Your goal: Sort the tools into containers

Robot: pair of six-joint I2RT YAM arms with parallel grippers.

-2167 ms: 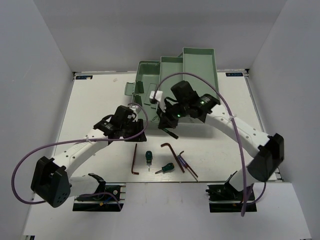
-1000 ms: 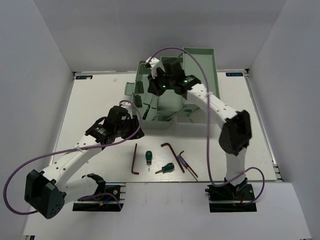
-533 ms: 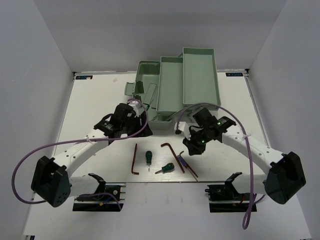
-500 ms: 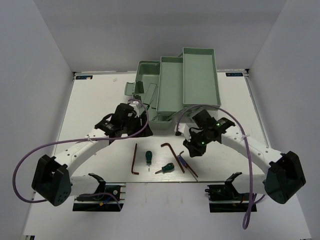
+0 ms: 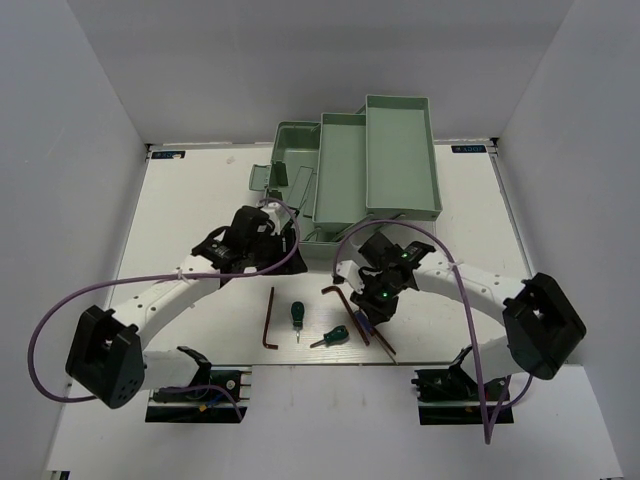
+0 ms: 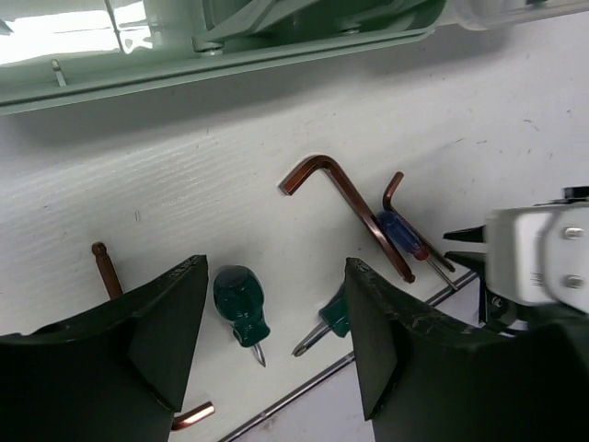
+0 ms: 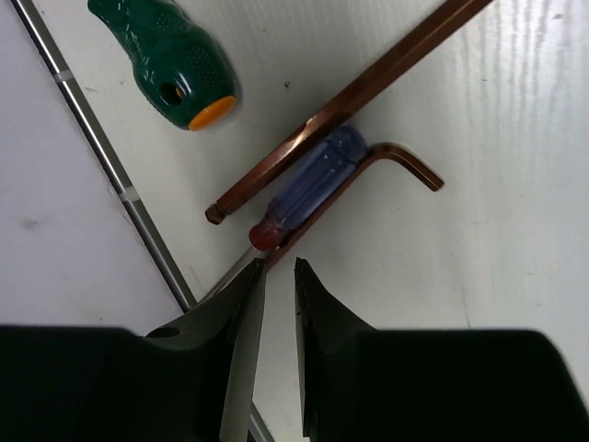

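The tools lie near the table's front edge: a long hex key, two green-handled screwdrivers, a second hex key, and a blue-handled screwdriver lying against a small hex key. The sage-green toolbox containers stand at the back. My right gripper hovers low over the blue screwdriver's shaft end, jaws only narrowly apart with nothing between them. My left gripper hangs open above one green screwdriver, in front of the toolbox, holding nothing.
A metal strip marks the table's front edge just beside the tools. The toolbox's lower edge runs close behind the left gripper. The right gripper's white body sits right of the tools in the left wrist view.
My right arm has swung from over the toolbox down to the blue screwdriver near the front edge. The left gripper has opened wider and hardly shifted.
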